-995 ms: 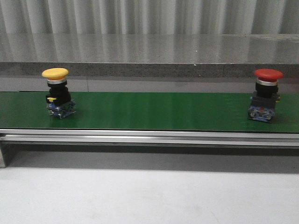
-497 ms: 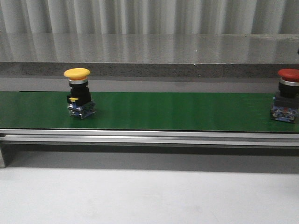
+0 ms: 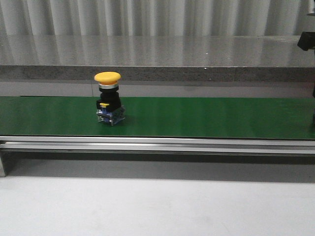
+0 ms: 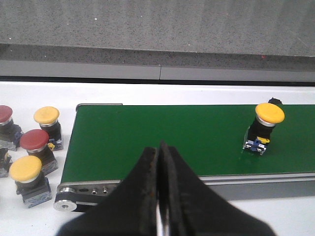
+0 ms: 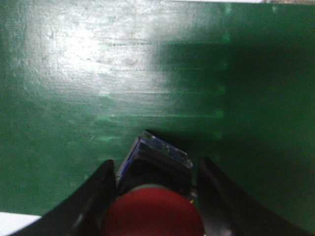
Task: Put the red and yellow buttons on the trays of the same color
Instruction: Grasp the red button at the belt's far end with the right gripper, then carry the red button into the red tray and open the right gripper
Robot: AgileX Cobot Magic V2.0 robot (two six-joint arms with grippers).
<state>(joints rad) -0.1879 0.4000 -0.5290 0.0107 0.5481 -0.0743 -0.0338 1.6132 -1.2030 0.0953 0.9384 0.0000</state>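
Note:
A yellow button (image 3: 108, 98) stands upright on the green conveyor belt (image 3: 197, 118), left of the middle; the left wrist view also shows this yellow button (image 4: 266, 125) on the belt (image 4: 162, 132). My left gripper (image 4: 160, 145) is shut and empty, hovering near the belt's end, well away from that button. A red button (image 5: 152, 214) stands on the belt between the fingers of my open right gripper (image 5: 156, 164), with a gap showing on one side. No trays are in view.
Several spare red and yellow buttons (image 4: 33, 142) stand on the white table beside the belt's end roller (image 4: 66, 204). A grey ledge (image 3: 157, 71) runs behind the belt. Part of my right arm (image 3: 307, 40) shows at the front view's far right edge.
The yellow button has ridden rightward along the belt. The red button has passed out of the front view at the right edge, where part of my right arm now shows.

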